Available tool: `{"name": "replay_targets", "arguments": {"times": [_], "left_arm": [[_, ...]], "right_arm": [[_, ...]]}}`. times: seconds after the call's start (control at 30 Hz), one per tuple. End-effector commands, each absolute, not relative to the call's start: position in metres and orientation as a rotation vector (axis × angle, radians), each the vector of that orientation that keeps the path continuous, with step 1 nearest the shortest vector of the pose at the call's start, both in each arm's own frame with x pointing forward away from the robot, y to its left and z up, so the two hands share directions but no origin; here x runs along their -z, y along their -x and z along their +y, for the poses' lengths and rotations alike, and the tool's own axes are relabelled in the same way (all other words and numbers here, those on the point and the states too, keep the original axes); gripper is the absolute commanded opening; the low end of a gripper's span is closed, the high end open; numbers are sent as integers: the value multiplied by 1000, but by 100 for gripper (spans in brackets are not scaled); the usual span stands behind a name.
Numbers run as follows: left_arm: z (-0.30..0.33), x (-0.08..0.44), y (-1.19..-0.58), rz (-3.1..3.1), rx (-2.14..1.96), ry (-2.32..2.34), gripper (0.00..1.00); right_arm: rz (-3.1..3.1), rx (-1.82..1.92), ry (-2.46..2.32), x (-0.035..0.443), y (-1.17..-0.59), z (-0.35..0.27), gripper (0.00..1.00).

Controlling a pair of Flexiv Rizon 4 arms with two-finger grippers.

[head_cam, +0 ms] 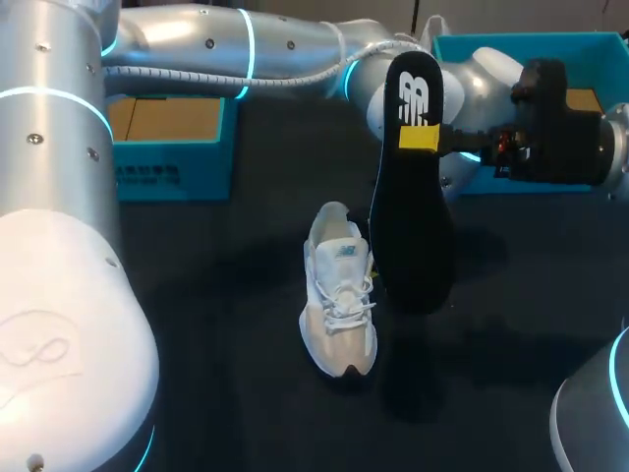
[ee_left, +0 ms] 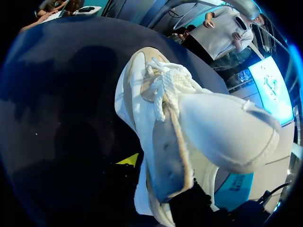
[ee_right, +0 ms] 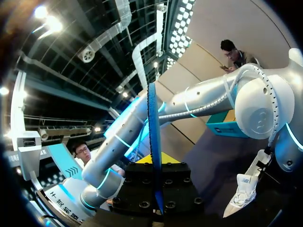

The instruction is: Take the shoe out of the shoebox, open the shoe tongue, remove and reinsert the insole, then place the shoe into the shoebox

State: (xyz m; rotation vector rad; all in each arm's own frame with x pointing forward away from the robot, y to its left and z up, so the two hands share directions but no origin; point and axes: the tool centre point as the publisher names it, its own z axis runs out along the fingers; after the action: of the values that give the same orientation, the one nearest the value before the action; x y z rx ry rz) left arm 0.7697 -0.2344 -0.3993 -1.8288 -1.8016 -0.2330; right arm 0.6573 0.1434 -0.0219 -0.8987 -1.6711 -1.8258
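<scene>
shoe on desk, insole held in the air

white shoe (head_cam: 339, 295) lies on the black desk (head_cam: 226, 324). black insole (head_cam: 413, 216) is held upright just beside it. right gripper (ee_right: 154, 161): jaws narrow, clamped on the insole's upper end. left gripper (ee_left: 158, 189): at the shoe's heel, jaws' state cannot be told. teal shoebox (head_cam: 172, 162): well apart from the shoe.

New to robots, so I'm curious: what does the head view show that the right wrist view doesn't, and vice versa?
Only the head view: the insole's broad black face, and the shoe seen from above. Only the right wrist view: the insole edge-on, with a yellow tip of the right gripper on each side. Both: the upright insole, the white shoe, the left arm and a teal box.
</scene>
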Motion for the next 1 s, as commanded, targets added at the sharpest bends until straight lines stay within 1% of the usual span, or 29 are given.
{"name": "replay_targets", "arguments": {"times": [0.03,0.27,0.73,1.0], "left_arm": [[-233,386,-773,-1805,229,1850,100],[-235,360,-781,-1850,230,1911,100],[-252,318,-826,-1963,59,1984,100],[-255,279,-838,-2026,-48,2057,100]], "right_arm": [[-1671,1827,900,23,-657,145,0],[-1671,1827,900,23,-657,145,0],[-1671,1827,900,23,-657,145,0],[-1649,1849,929,25,-655,140,0]]}}
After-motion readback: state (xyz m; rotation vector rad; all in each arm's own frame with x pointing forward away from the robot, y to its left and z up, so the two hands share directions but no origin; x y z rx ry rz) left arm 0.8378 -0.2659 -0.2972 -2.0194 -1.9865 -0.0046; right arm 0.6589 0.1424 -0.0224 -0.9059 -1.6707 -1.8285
